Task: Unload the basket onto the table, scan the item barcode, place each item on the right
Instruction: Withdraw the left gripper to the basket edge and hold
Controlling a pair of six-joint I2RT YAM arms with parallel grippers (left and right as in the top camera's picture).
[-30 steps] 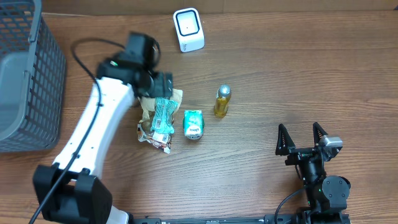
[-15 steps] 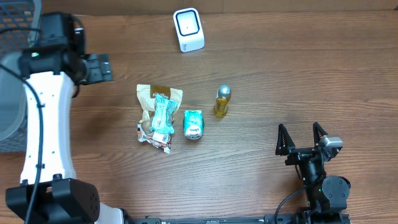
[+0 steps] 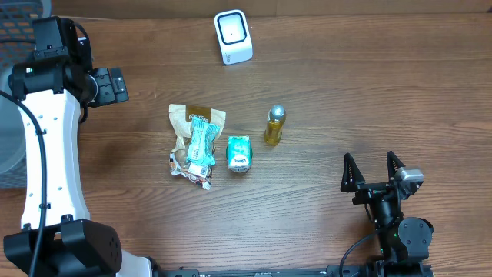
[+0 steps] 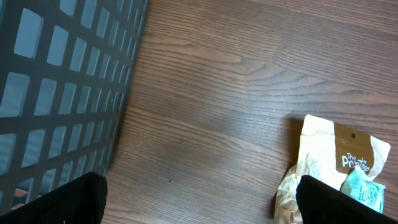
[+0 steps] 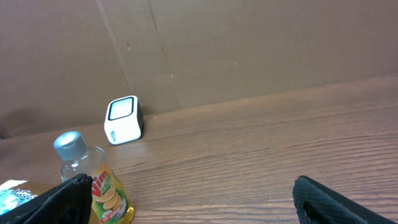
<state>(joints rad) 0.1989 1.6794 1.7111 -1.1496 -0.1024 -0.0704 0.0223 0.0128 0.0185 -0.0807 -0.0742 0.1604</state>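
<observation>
Overhead, you see the left fingers [image 3: 114, 77] at the far left of the worktop [image 3: 346, 92], just beside the dark mesh basket [image 3: 15, 27]. They are spread apart and hold nothing. One second ago this arm was stretched over the pile of items. Half a second ago it had already swung away towards the basket, and now it is a little closer to it.

With the arm gone, the pile is fully visible and lies as it did half a second ago. The beige pouch [image 3: 187, 119] lies flat, and the teal packet [image 3: 201, 142] rests on its lower part. The green packet [image 3: 239, 152] lies just to the right of them. The bottle [image 3: 274, 125], with yellow liquid and a grey cap, is near the green packet but not touching it. No fingers touch any of these items. The white scanner [image 3: 233, 36] stands at the far edge of the worktop, well apart from the pile.

The right fingers [image 3: 347, 175] are at the near right side, also wide apart and empty, and this arm has not moved in the last second.

On the left wrist view, the basket wall fills the left side, and the beige pouch with a corner of the teal packet shows at the lower right. On the right wrist view, the bottle is at the lower left and the scanner stands behind it.
</observation>
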